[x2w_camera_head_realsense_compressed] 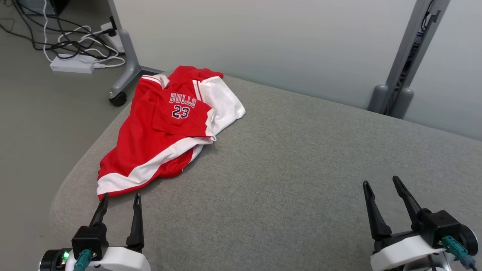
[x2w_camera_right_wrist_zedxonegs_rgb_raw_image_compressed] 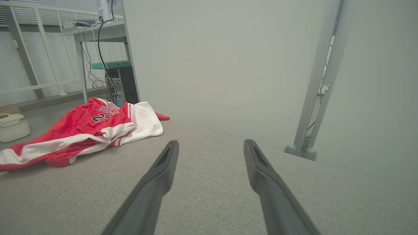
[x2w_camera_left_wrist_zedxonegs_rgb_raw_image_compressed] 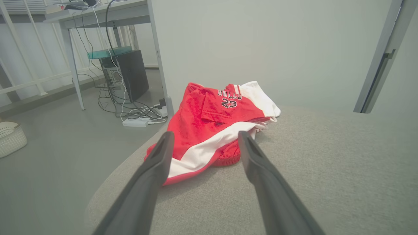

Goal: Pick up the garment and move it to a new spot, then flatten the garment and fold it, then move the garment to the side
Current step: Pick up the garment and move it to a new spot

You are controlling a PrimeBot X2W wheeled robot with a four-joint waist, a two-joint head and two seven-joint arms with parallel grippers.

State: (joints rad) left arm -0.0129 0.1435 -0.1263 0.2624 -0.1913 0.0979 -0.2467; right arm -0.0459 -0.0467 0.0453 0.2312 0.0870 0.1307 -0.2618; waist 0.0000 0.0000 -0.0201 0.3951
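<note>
A red and white garment (x2w_camera_head_realsense_compressed: 165, 128) printed "BULLS 23" lies crumpled on the far left part of the grey padded surface (x2w_camera_head_realsense_compressed: 293, 158), reaching its left edge. My left gripper (x2w_camera_head_realsense_compressed: 120, 197) is open at the lower left, its fingertips just short of the garment's near hem, nothing between them. The left wrist view has the garment (x2w_camera_left_wrist_zedxonegs_rgb_raw_image_compressed: 215, 124) straight ahead beyond the open fingers (x2w_camera_left_wrist_zedxonegs_rgb_raw_image_compressed: 156, 166). My right gripper (x2w_camera_head_realsense_compressed: 382, 184) stands open at the lower right, far from the garment. The garment (x2w_camera_right_wrist_zedxonegs_rgb_raw_image_compressed: 85, 130) sits off to the left in the right wrist view, the open fingers (x2w_camera_right_wrist_zedxonegs_rgb_raw_image_compressed: 261, 166) over bare fabric.
A pale wall runs behind the surface. A grey wheeled stand leg (x2w_camera_head_realsense_compressed: 126, 60) and a power strip with tangled cables (x2w_camera_head_realsense_compressed: 73, 64) sit on the floor at the far left. A grey post (x2w_camera_head_realsense_compressed: 406, 56) stands at the far right. A white basket (x2w_camera_left_wrist_zedxonegs_rgb_raw_image_compressed: 11, 137) rests on the floor.
</note>
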